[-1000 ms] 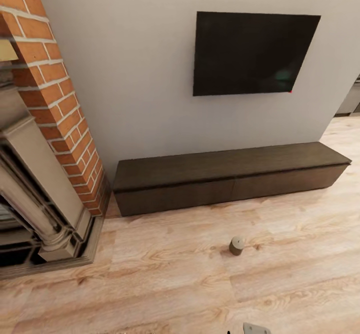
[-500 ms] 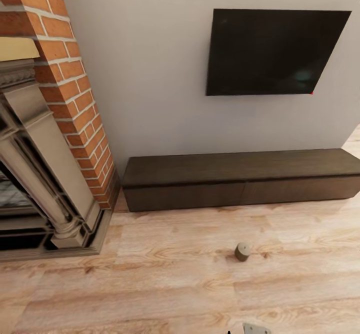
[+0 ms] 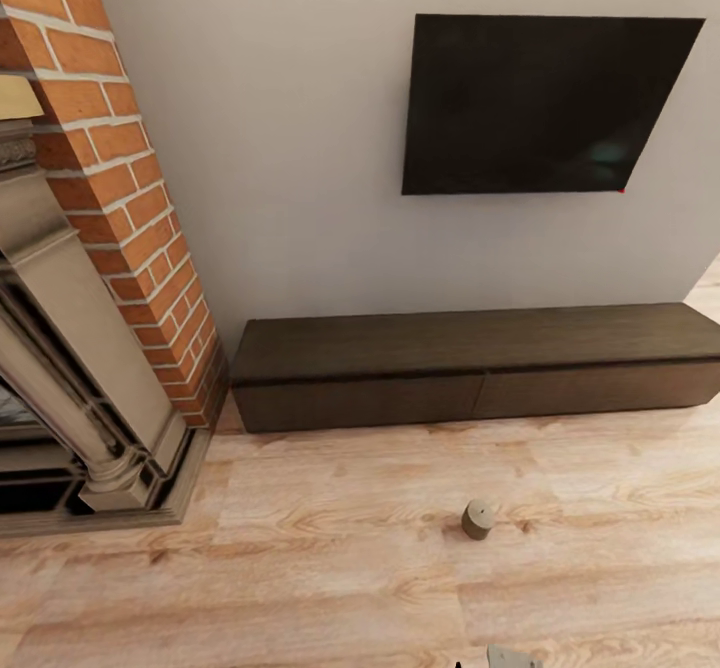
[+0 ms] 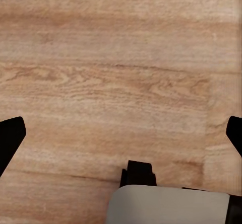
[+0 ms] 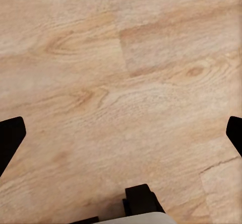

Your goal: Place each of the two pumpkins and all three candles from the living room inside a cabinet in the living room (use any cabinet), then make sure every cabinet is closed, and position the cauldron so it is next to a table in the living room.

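The left gripper [image 4: 121, 133] is spread wide, its dark fingertips [image 4: 11, 136] at the picture's two edges over bare wooden floor [image 4: 116, 68], holding nothing. The right gripper [image 5: 121, 133] is likewise spread and empty above the same planks. In the head view one candle [image 3: 477, 519] stands upright on the floor, well apart from the cabinet [image 3: 480, 363]. The cabinet sits against the wall under a dark television [image 3: 545, 103], both drawer fronts flush shut, contents hidden. A brick fireplace [image 3: 95, 248] stands beside it.
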{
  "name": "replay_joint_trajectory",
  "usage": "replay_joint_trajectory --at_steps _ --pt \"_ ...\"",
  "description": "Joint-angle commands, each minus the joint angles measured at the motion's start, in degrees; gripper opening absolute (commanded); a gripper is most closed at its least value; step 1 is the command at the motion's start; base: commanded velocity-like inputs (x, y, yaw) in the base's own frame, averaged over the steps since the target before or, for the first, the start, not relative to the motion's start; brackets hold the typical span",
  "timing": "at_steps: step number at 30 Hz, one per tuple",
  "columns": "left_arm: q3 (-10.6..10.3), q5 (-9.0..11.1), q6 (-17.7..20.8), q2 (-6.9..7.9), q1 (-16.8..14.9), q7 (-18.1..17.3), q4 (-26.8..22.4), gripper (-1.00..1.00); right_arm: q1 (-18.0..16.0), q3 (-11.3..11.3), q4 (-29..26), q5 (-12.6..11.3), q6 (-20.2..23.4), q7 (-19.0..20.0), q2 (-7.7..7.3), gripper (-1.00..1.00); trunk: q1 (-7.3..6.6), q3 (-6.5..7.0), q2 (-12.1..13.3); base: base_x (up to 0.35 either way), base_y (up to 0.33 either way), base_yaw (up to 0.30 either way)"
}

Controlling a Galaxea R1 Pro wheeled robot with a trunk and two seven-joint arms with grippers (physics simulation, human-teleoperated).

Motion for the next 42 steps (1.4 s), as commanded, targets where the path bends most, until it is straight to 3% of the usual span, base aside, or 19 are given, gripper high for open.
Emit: replay_joint_trajectory --at_steps 1,13,19,24,26,27,28,29,33,35,39,42 --pt "0.1 0.0 -0.2 -0.01 0.0 0.0 0.0 1.00 0.0 -0.1 0.0 -0.4 -0.3 0.0 0.03 1.00 0.00 -0.04 0.0 0.046 -0.020 0.000" --pt "0.6 0.6 0.2 -0.01 0.0 -0.5 -3.4 1.00 0.0 -0.1 0.0 -0.4 -0.3 0.0 0.02 1.00 0.00 -0.04 0.0 0.009 -0.004 0.000" --pt "0.7 0.7 2.5 -0.41 0.0 -0.5 -6.5 1.00 0.0 -0.2 0.0 -0.5 -0.3 0.2 -0.09 1.00 1.32 -1.12 -2.4 0.000 0.000 0.000" --pt "1.7 1.4 14.1 -0.49 0.0 -0.6 -13.5 1.00 0.1 -0.2 -0.2 -0.5 -0.3 0.2 -0.34 1.00 2.42 -2.02 -4.4 0.000 0.000 0.000" --pt "2.6 2.8 19.0 -0.47 0.0 -0.7 -16.6 1.00 0.1 -0.3 -0.3 -0.7 -0.4 0.1 -0.46 1.00 2.86 -2.38 -5.2 0.000 0.000 0.000" --pt "3.0 4.1 22.6 -0.46 0.0 -0.7 -19.1 1.00 0.1 -0.4 -0.4 -0.9 -0.4 0.1 -0.49 1.00 3.08 -2.56 -5.6 0.000 0.000 0.000" --pt "3.5 6.3 33.4 -0.44 0.0 -0.7 -28.1 1.00 0.1 -0.3 -0.5 -0.8 -0.3 0.0 -0.21 1.00 3.30 -2.74 -6.0 0.000 0.000 0.000" --pt "3.7 6.7 38.4 -0.39 0.0 -0.8 -32.4 1.00 0.1 -0.2 -0.6 -0.7 -0.4 0.1 -0.13 1.00 3.52 -2.92 -6.4 0.000 0.000 0.000" --pt "3.9 7.5 51.4 -0.31 0.0 -0.8 -44.3 1.00 0.1 -0.5 -1.0 -1.2 -0.4 0.1 0.02 1.00 4.40 -3.63 -8.0 0.000 0.000 0.000" --pt "3.8 7.6 54.4 -0.44 0.0 -0.8 -47.9 1.00 0.1 -0.7 -1.3 -1.4 -0.3 0.3 0.06 1.00 4.84 -3.99 -8.8 0.000 0.000 0.000" --pt "3.6 8.1 56.3 -0.86 -0.3 -0.8 -50.6 1.00 0.1 -1.2 -3.4 -2.0 -0.2 0.5 0.10 1.00 5.71 -4.71 -10.4 0.000 0.000 0.000" --pt "3.5 9.3 59.2 -1.45 -1.5 -0.8 -51.9 1.00 0.1 -1.4 -9.1 -3.6 -0.2 0.5 0.19 1.00 6.37 -5.25 -11.6 0.000 0.000 0.000"
